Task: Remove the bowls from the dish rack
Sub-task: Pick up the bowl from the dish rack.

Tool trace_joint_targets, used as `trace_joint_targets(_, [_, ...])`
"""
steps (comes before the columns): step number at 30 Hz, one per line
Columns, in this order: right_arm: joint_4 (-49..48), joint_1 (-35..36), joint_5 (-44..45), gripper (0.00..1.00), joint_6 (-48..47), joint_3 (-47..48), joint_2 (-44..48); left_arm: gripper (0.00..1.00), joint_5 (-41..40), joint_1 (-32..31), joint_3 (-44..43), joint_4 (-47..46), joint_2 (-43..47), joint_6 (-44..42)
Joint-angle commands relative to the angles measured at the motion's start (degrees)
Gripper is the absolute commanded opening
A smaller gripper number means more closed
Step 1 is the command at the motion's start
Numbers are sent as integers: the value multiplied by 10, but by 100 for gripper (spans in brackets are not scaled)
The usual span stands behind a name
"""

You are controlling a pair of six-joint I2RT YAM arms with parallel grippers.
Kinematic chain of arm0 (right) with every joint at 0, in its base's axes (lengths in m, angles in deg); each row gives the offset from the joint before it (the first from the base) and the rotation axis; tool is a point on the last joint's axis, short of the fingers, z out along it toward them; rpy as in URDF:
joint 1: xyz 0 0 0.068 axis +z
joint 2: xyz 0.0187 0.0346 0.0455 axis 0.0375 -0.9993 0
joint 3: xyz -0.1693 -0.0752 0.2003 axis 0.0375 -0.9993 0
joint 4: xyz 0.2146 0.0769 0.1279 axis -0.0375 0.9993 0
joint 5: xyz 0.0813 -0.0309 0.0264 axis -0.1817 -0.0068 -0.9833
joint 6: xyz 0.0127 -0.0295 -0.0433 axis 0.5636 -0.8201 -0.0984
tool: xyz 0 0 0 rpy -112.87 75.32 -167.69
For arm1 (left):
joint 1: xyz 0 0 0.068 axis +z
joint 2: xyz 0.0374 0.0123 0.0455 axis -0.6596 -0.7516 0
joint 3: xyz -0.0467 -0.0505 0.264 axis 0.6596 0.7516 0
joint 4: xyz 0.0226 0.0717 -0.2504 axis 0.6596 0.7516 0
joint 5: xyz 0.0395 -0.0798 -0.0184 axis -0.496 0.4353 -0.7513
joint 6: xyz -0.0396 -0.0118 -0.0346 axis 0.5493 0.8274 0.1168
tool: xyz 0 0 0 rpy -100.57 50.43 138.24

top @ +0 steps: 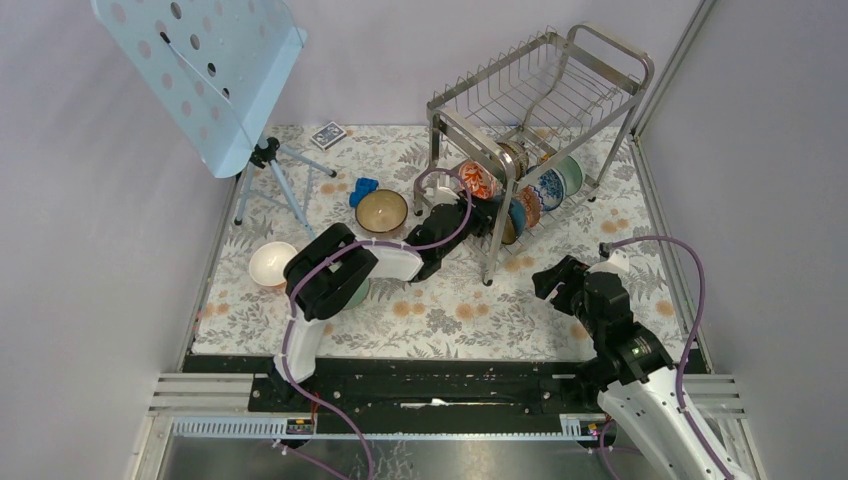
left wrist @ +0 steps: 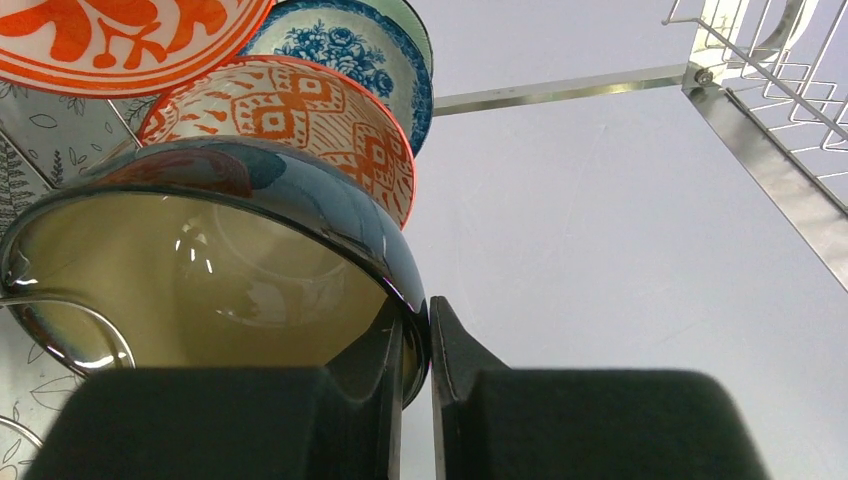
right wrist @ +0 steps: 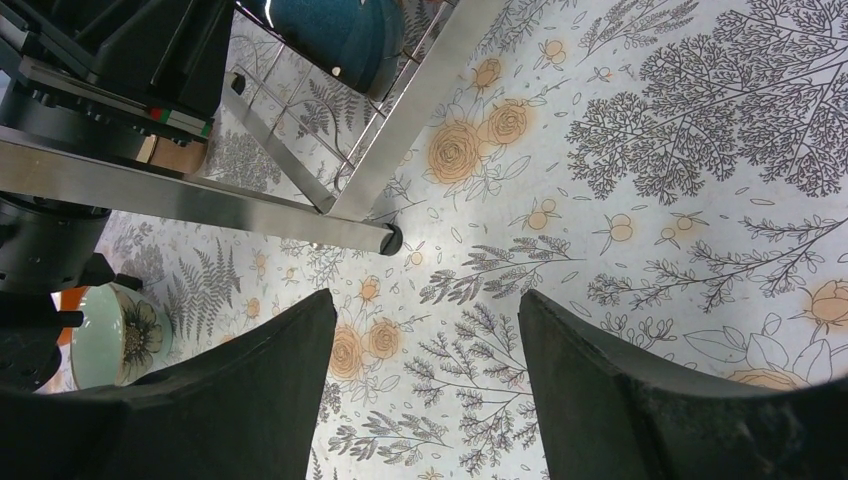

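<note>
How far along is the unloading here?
Done: white bowl, brown bowl and green bowl sit on the table. In hand: left gripper pinches the rim of a dark bowl inside the rack. Left: orange bowl, blue bowl and others behind it. Right gripper hangs open.

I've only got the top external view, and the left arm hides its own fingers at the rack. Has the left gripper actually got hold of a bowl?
Observer: Yes. The left wrist view shows the left gripper closed on the rim of the dark glossy bowl, one finger inside, one outside.
Operator: What's next to that bowl in the row?
Observer: An orange-red patterned bowl, then a blue-and-white bowl.
Operator: And the right gripper?
Observer: The right gripper is open and empty above the floral tablecloth, near a leg of the dish rack.
</note>
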Motion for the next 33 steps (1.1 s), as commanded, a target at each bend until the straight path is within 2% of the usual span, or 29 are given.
trace_joint_targets(1, [-17,-2,-5,74,-10,-5,2,4,18,-3,-11,-55,-17,0])
trace_joint_targets(3, [-16,-2,-5,74,-10,-3,0,0,22,-2,-8,-67,-20,-2])
trace_joint_targets(26, [-16,-3,-10,72,-10,-5,17,0,31,23,55,-337,-38,-10])
trace_joint_targets(33, [-14,-3,-11,72,-10,-5,27,0,34,27,53,-366,-34,-11])
